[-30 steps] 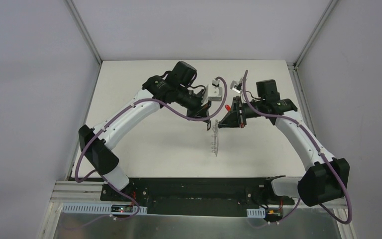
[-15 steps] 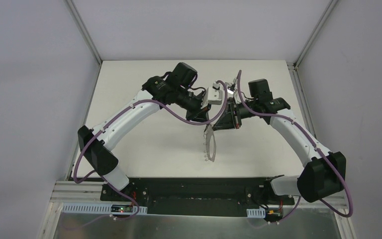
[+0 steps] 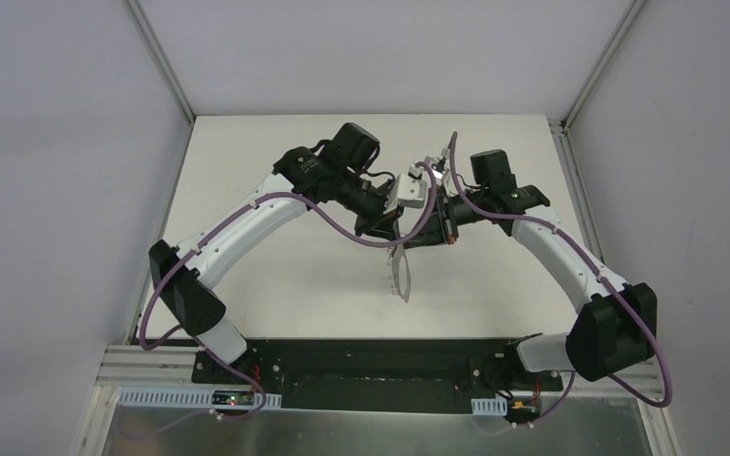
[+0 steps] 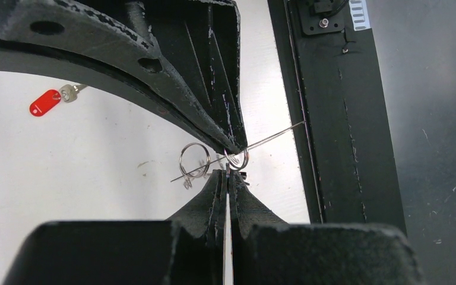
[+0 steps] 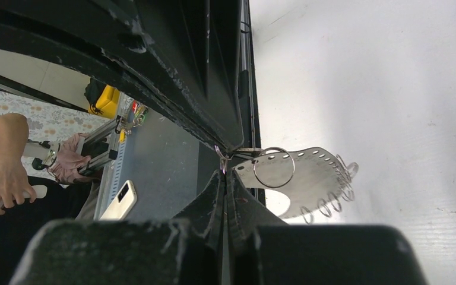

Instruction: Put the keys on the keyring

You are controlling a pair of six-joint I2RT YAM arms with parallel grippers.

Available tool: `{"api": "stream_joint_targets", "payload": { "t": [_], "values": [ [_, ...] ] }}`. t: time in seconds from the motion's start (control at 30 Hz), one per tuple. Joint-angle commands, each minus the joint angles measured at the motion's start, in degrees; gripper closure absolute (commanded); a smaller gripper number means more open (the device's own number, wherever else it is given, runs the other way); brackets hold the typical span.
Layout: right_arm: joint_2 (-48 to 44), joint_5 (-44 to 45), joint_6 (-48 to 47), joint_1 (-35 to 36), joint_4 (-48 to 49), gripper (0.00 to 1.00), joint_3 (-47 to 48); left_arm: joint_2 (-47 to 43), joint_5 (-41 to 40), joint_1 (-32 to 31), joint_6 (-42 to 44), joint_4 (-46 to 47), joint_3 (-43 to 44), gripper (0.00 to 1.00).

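Observation:
The keyring (image 3: 399, 274) hangs off the table between both arms, a thin grey perforated band (image 5: 314, 178) with silver wire loops (image 5: 332, 202) along one edge. My left gripper (image 4: 227, 173) is shut on a small wire loop in front of the band, which shows edge-on as a thin line. My right gripper (image 5: 222, 169) is shut on a small wire loop (image 4: 237, 159) at the band's corner. The two grippers meet tip to tip (image 3: 405, 237). Another loop (image 4: 194, 160) hangs free beside them. A key with a red head (image 4: 44, 102) lies on the white table (image 4: 95, 148), apart from both grippers.
The black base rail (image 4: 332, 119) runs along the table's near edge. Beyond it, the right wrist view shows a grey surface with a white phone (image 5: 120, 200) and a person's arm (image 5: 6, 154). White walls enclose the table (image 3: 276, 275).
The right gripper has moved left until it meets the left gripper's tip. The hanging keyring has shifted slightly left and turned. Both grippers stayed shut.

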Motion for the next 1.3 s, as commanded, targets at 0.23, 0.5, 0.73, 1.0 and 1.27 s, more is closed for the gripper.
{"api": "stream_joint_targets", "payload": {
  "t": [0.23, 0.5, 0.73, 1.0, 1.27],
  "values": [
    [-0.4, -2.9, 1.2, 0.3, 2.8, 1.00, 2.6, -2.3, 4.1, -0.8, 4.3, -2.7, 0.1, 1.00],
    [-0.4, -1.9, 3.1, 0.1, 4.5, 1.00, 2.3, -2.3, 4.2, -0.9, 6.0, -4.2, 0.1, 1.00],
    [-0.4, 0.1, 5.2, 0.1, 6.2, 1.00, 2.3, -2.5, 3.9, -1.0, 6.0, -4.1, 0.0, 1.00],
    [-1.0, 3.7, 10.3, 0.1, 10.6, 1.00, 2.0, -2.2, 0.9, -1.1, 2.3, -1.7, -0.3, 1.00],
    [-1.3, 7.1, 11.9, -0.2, 11.6, 1.00, 3.0, -1.7, -5.1, -1.0, -3.3, -0.4, 0.7, 1.00]
  ]
}}
